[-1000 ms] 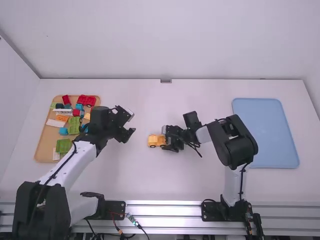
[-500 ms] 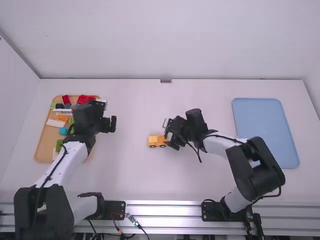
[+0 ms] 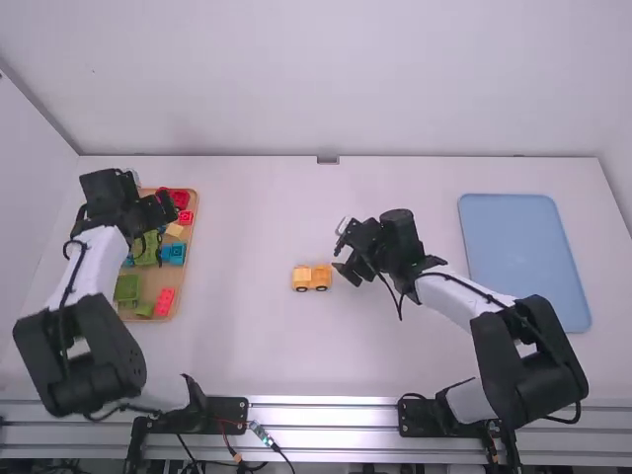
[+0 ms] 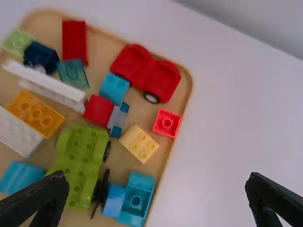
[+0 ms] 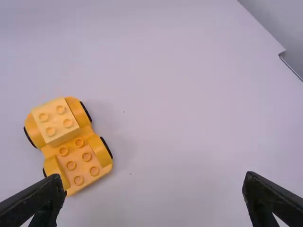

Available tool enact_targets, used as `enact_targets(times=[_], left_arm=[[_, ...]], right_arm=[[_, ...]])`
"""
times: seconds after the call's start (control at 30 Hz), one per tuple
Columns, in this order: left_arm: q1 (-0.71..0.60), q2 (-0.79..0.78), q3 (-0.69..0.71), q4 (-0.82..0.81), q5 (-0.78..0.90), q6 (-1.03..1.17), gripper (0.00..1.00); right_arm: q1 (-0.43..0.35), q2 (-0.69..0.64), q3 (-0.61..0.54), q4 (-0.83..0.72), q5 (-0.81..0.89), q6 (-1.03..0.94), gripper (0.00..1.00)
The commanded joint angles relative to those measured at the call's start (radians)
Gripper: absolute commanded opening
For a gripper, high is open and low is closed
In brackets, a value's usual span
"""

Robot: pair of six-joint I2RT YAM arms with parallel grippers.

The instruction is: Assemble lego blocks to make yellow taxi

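Drawn back, the right jaws [image 3: 346,261] (apart, like the left jaws [image 3: 161,207]) hover just beside the yellow car [image 3: 312,278].

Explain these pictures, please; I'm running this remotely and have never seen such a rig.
These are two robot arms at a white table. The high view looks down from above and behind them; each wrist view looks past that arm's own two fingers. The left gripper is over a tan tray of toy blocks. The right gripper is near a yellow wheeled base carrying a light-yellow brick. A blue tray lies at right. Both grippers are open, holding nothing.
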Motion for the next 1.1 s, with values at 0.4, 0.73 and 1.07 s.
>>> enact_targets(times=[0.4, 0.73, 1.07], left_arm=[[-0.002, 0.383, 0.382, -0.268, 0.036, -0.483, 0.99], [-0.012, 0.398, 0.340, -0.203, 0.051, -0.525, 0.90], [-0.022, 0.437, 0.340, -0.238, 0.024, -0.549, 0.78]], right_arm=[[-0.052, -0.018, -0.008, -0.009, 0.060, 0.010, 0.99], [-0.054, -0.018, -0.009, -0.009, 0.056, 0.011, 0.98], [-0.050, -0.018, -0.008, -0.009, 0.056, 0.010, 0.99]])
